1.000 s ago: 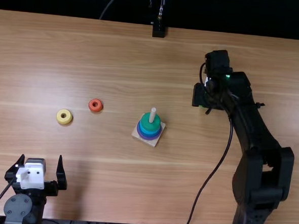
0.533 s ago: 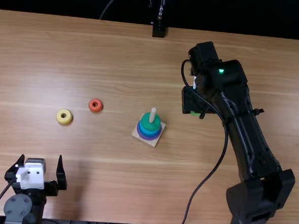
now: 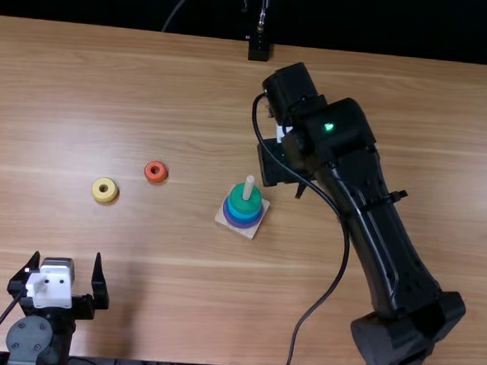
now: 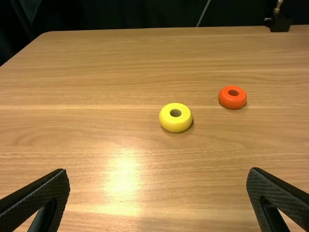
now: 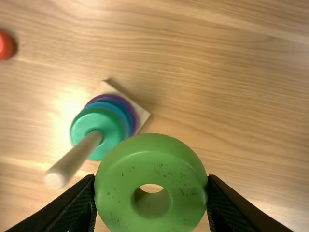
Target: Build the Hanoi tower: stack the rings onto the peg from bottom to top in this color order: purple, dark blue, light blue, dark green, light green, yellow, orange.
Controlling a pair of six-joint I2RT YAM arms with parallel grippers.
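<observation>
Well, the right wrist view crops the orange ring (image 5: pixel 6 45).

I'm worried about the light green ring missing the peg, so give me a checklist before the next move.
1. Light green ring held between the right gripper's fingers: ok.
2. Ring's hole lined up with the peg: not ok, it is off to one side.
3. Peg tip free above the dark green ring: ok.
4. Purple ring lowest, dark green on top: ok.
5. Left gripper open and away from the peg: ok.
6. Base firm enough not to slide: cannot tell.
</observation>
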